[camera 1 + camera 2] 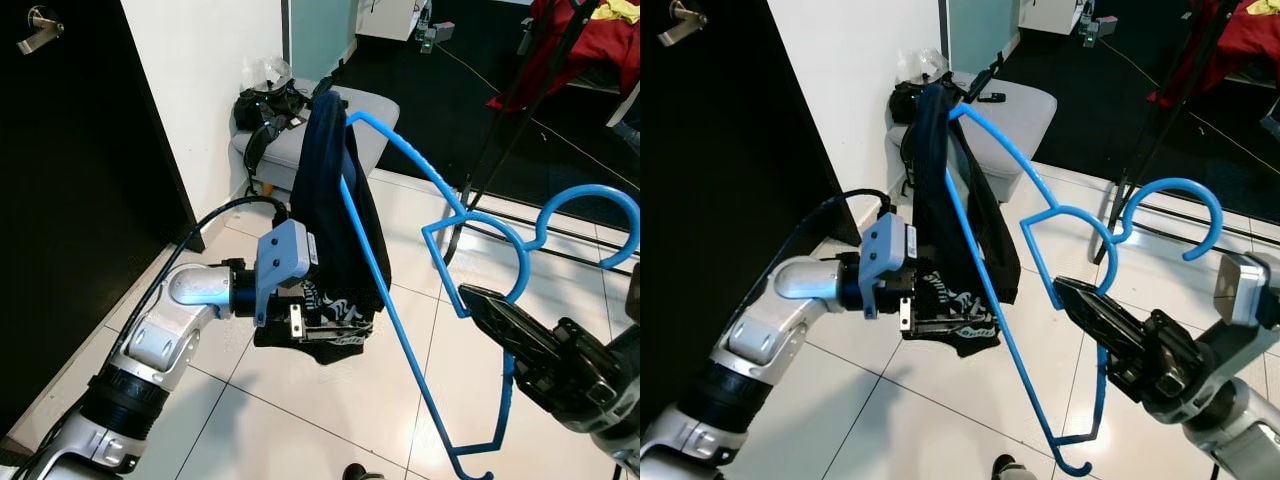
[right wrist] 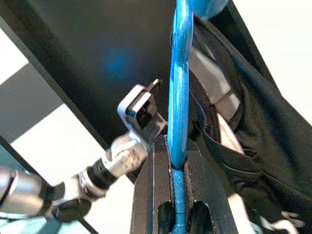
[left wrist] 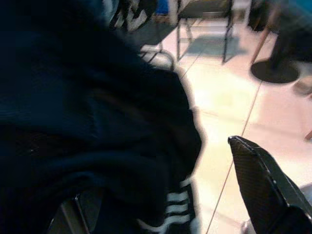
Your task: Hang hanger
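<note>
Above a white tiled floor (image 1: 300,420), the blue hanger (image 1: 385,280) is clamped in the right tool (image 1: 1080,300) while the left tool (image 1: 300,322), fingers apart, steadies its dark garment (image 1: 335,200) for hanging.

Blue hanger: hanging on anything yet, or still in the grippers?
Not hung. The right gripper clamps the blue hanger; its hook is in free air. The left gripper is at the dark garment draped over it.
</note>
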Controlling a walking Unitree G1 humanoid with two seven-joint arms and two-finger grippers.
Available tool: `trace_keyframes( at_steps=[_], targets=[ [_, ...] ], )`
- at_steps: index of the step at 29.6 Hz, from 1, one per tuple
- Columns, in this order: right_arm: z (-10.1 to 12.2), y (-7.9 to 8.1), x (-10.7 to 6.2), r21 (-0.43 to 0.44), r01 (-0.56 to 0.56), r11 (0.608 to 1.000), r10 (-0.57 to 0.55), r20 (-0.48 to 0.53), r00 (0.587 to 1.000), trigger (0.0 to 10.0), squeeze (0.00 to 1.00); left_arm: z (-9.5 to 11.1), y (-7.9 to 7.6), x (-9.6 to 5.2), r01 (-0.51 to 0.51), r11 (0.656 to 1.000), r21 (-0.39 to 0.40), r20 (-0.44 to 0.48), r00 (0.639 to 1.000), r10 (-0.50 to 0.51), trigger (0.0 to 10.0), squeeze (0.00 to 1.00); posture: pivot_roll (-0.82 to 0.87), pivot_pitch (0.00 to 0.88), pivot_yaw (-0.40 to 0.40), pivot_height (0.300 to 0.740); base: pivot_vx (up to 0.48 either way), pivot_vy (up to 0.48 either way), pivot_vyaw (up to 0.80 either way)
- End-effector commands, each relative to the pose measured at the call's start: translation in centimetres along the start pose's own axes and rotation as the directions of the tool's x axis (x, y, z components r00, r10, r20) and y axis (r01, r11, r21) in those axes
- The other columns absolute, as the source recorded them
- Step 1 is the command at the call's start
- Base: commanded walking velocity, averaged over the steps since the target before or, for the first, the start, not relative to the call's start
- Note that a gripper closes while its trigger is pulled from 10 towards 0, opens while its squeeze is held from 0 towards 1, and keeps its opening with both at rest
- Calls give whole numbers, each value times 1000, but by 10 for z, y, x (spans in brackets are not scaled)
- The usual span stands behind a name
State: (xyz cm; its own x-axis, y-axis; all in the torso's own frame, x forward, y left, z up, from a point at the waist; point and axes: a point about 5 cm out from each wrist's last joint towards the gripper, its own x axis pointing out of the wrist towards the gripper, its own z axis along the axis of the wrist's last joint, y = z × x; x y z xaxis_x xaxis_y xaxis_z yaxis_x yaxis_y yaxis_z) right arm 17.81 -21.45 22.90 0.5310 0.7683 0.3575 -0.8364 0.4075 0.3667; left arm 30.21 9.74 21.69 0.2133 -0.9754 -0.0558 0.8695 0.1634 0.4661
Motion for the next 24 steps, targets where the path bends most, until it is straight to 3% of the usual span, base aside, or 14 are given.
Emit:
trace_keyframes(
  at_steps=[1,4,6,8,10,11,12,13,16,17,22,23,24],
  targets=[
    [5,3,-1,-36,-25,999,25,7,1000,10000,0,-2,2,-6,-11,1000,20,-27,1000,11,10000,1000,-46,194,29,740,0,0,0],
    [7,1,-2,-65,-13,998,12,-9,1000,10000,0,-4,4,-10,-10,999,30,-51,999,12,10000,1000,-46,192,31,740,0,0,0],
    [10,-2,-4,-115,13,993,-18,-45,999,10000,0,-6,5,-16,1,999,39,-82,997,2,10000,1000,-44,190,33,740,0,0,0],
    [18,-11,-9,-245,72,967,-105,-124,987,10000,0,-7,12,-30,-3,998,56,-140,990,11,10000,1000,-43,188,34,740,0,0,0],
    [18,-11,-9,-245,72,967,-105,-124,987,10000,0,-7,12,-30,-3,998,56,-140,990,11,10000,1000,-43,188,34,740,0,0,0],
    [24,-15,-11,-306,95,947,-144,-142,979,10000,0,-8,13,-38,6,998,60,-177,984,4,10000,1000,-42,185,34,740,0,0,0],
    [24,-15,-11,-306,95,947,-144,-142,979,10000,0,-8,13,-38,6,998,60,-177,984,4,10000,1000,-42,185,34,740,0,0,0],
    [35,-16,-11,-366,106,925,-167,-138,976,10000,0,-10,14,-49,30,998,50,-225,974,-18,10000,216,-43,182,33,740,0,0,0],
    [39,-16,-11,-384,106,917,-168,-132,977,10000,0,-10,13,-54,48,998,38,-240,970,-38,10000,216,-43,182,33,740,0,0,0],
    [42,-15,-9,-395,97,913,-159,-127,979,10000,0,-10,11,-59,65,998,18,-244,968,-58,10000,0,-42,182,32,740,0,0,0],
    [44,-13,-9,-407,78,910,-140,-126,982,10000,0,-5,12,-63,59,998,-9,-207,976,-60,10000,0,-41,184,32,740,0,0,0],
    [46,-8,-5,-402,35,915,-90,-119,989,10000,0,8,27,-60,-98,995,17,-94,991,99,10000,0,-37,188,33,740,0,0,0],
    [46,-8,-5,-402,35,915,-90,-119,989,10000,0,8,27,-60,-98,995,17,-94,991,99,10000,0,-37,188,33,740,0,0,0]
  ],
)
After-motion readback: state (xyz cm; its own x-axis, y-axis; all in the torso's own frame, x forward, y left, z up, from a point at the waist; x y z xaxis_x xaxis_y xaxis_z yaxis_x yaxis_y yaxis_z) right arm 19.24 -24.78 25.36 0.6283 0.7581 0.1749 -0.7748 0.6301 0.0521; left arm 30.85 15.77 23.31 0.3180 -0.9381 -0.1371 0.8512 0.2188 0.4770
